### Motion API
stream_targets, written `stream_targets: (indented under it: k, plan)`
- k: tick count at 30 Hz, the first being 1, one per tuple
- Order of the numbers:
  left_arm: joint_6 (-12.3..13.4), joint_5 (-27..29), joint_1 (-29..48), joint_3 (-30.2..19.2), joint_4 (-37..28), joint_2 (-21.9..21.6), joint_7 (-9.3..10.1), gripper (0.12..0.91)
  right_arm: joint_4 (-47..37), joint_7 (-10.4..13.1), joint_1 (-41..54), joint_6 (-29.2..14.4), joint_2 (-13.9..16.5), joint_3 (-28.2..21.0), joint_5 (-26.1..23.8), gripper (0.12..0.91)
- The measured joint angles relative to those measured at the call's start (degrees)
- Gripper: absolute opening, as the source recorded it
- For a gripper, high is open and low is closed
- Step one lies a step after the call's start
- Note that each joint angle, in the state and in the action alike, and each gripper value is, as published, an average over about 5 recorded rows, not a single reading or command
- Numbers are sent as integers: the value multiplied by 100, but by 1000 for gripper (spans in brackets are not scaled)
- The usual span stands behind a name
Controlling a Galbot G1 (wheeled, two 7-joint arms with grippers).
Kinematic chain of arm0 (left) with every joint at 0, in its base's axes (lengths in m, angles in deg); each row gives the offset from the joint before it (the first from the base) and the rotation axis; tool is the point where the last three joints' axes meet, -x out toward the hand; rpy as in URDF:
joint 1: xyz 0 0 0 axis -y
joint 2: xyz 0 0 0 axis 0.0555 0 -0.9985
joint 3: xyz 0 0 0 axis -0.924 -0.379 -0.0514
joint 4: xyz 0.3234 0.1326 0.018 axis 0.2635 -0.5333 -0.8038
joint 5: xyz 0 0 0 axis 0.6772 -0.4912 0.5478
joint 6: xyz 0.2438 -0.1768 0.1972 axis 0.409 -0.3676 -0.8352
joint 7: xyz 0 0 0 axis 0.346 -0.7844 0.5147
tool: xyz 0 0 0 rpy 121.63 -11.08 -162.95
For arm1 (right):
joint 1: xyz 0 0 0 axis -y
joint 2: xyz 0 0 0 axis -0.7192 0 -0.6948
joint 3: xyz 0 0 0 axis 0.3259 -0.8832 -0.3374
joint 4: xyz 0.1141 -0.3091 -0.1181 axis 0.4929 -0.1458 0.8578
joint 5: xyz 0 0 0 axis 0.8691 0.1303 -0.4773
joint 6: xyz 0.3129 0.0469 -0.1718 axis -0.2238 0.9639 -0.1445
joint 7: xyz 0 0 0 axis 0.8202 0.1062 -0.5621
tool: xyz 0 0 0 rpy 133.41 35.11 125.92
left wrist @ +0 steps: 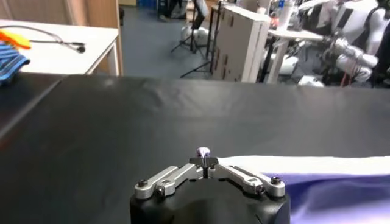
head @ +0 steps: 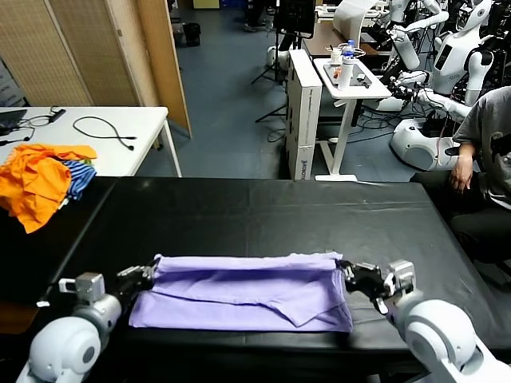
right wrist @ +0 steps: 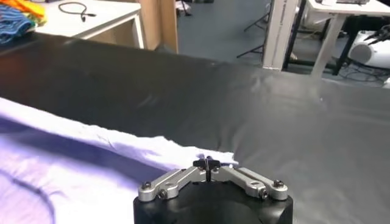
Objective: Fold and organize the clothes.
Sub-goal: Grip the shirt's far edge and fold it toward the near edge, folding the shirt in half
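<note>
i have the pale lavender cotton t-shirt (head: pixel 243 291) as a wide band with its far edge held up, near the front edge of the black table (head: pixel 263 211). my left gripper (head: pixel 146 277) and right gripper (head: pixel 354 277) are each pinched closed on 1 far corner of it, probably so i can carry that edge over evenly for the next fold.
</note>
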Motion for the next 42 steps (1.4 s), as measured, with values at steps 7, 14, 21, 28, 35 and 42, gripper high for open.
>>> stream_targets:
  k: [7, 14, 21, 28, 35, 42]
  plan:
    - [68, 390, -234, 11, 54, 104, -92, 147, 40, -5, -319, 0, -113, -86, -209, 167]
    - [38, 650, -500, 141, 204, 223, -118, 288, 324, -100, -698, 0, -207, 58, -485, 546]
    - [-94, 674, -706, 361, 472, 387, 2, 722, 737, -49, -960, 1, -392, 474, -319, 887]
    - [26, 409, -353, 381, 401, 427, 177, 904, 498, 33, -482, 2, -635, 600, -156, 907]
    - [153, 173, 282, 133, -46, 425, 175, 907, -188, 391, 246, 1, -873, 390, 216, 907]
    - [156, 88, 633, -36, -508, 394, 192, 907, -849, 599, 771, -94, -1055, 149, 375, 907]
